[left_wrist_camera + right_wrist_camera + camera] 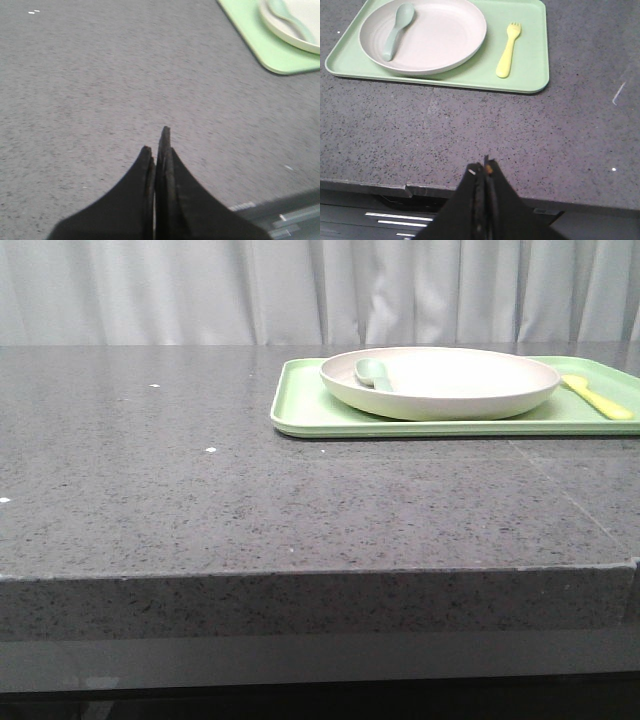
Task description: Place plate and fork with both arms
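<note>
Nothing is being gripped any more; judging this as the end of the job, plate and fork placed. Left hand point(159, 150) and right hand point(484, 172) are both hovering over bare worktop point(150, 500), fingers pressed together, empty. Plate point(422, 35) is sitting on the green tray point(530, 75) well ahead of the right hand, spoon point(397, 27) lying in it; fork point(509, 50) is lying on the tray just beside the plate. No further reach is called for; both hands are staying back from the tray. No readable labels or writing.

Even, soft, diffuse lighting; no glare. Faint shadow under tray point(300, 428) front edge. Left wrist view blurred, grainy; left gripper point(159, 145) out of focus. Right wrist view sharper.
</note>
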Motion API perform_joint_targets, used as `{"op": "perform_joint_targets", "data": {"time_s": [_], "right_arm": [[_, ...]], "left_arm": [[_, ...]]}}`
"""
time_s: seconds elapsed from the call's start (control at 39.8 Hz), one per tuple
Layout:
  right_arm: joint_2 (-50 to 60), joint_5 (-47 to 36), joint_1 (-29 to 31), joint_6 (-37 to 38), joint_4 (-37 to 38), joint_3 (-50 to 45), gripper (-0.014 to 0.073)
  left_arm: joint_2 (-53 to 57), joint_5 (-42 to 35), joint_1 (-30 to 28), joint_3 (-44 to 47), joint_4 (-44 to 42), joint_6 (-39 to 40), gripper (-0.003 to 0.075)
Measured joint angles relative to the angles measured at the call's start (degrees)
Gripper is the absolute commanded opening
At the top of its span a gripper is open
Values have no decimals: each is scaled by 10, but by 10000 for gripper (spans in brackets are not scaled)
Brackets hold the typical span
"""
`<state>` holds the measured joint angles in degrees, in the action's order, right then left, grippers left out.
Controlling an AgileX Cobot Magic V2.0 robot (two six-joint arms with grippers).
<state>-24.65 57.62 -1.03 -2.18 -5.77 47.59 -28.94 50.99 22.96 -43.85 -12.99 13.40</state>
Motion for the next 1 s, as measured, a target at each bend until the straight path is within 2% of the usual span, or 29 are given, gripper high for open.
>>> {"op": "perform_joint_targets", "data": {"time_s": [0.15,0.3,0.38,0.5,0.68,1.0], "right_arm": [[0,0,0,0,0,0,-69],[0,0,0,0,0,0,-69],[0,0,0,0,0,0,-69],[0,0,0,0,0,0,-69],[0,0,0,0,0,0,-69],[0,0,0,0,-1,0,-69]], "left_arm": [[67,-128,-85,104,10,0,-18],[147,-285,-155,236,85,-11,-18],[186,-336,-177,300,113,-15,-18],[239,-368,-197,376,130,-26,-18],[292,-410,-217,427,133,-65,-18],[292,-457,-218,442,106,-75,-18]]}}
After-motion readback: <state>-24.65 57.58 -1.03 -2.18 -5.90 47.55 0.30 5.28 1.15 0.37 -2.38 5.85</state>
